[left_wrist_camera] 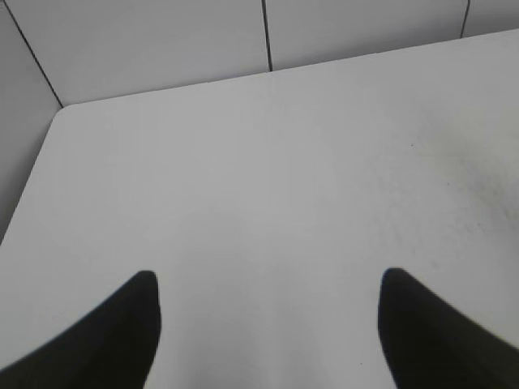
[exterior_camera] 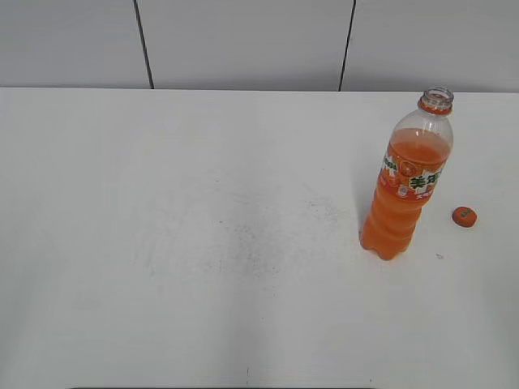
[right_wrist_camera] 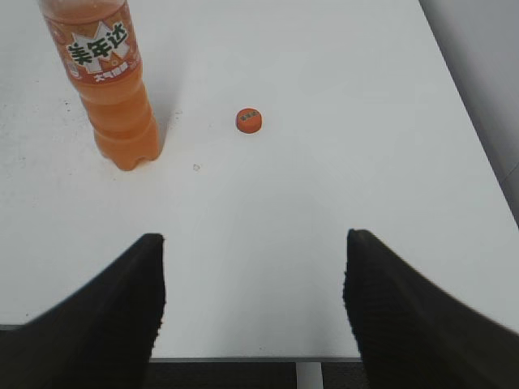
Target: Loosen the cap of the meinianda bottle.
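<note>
Your meinianda bottle (exterior_camera: 408, 182) stands upright on the table (exterior_camera: 203, 243), right of centre in the exterior view, its long axis vertical and its neck bare: the mouth is open with only the orange collar ring left below it. The cap (exterior_camera: 464, 216) lies flat on the table just to the bottle's right, apart from it and top side up. On this evidence the cap is already off, so the loosening appears complete.

The right pincer (right_wrist_camera: 253, 300) is spread wide and carries nothing. In its wrist view the bottle (right_wrist_camera: 109, 85) sits ahead and to the left, the cap (right_wrist_camera: 250, 120) ahead and near the centre line, both well clear of the fingertips (right_wrist_camera: 150, 267). The left pincer (left_wrist_camera: 268, 324) is likewise wide and unloaded, and its view shows only bare table with neither item present.

Your right arm is the nearer one by a clear margin. Should you need either item, approach forward along that arm's line. Neither arm shows in the exterior view.
</note>
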You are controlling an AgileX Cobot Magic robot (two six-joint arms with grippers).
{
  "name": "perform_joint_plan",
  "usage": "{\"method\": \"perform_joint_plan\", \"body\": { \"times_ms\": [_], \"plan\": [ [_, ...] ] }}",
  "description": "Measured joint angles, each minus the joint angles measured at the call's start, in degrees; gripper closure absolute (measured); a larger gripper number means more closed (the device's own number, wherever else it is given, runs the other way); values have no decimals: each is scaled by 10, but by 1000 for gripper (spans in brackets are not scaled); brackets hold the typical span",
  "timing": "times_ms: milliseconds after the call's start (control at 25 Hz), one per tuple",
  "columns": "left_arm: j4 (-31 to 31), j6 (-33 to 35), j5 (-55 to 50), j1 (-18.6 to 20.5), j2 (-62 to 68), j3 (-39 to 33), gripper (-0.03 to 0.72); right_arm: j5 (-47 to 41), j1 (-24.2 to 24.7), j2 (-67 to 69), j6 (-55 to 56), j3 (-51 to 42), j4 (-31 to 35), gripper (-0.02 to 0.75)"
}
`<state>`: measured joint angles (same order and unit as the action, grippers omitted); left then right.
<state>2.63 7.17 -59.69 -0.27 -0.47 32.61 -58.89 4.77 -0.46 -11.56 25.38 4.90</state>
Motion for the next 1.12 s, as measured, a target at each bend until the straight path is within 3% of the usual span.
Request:
{"method": "perform_joint_plan", "body": {
  "times_ms": [680,1120],
  "plan": [
    [-7,-6,0,0,0,0,188,2,-72,0,18,0,-12,220],
    [-7,-6,0,0,0,0,200,2,-73,0,19,0,-12,220]
  ]
}}
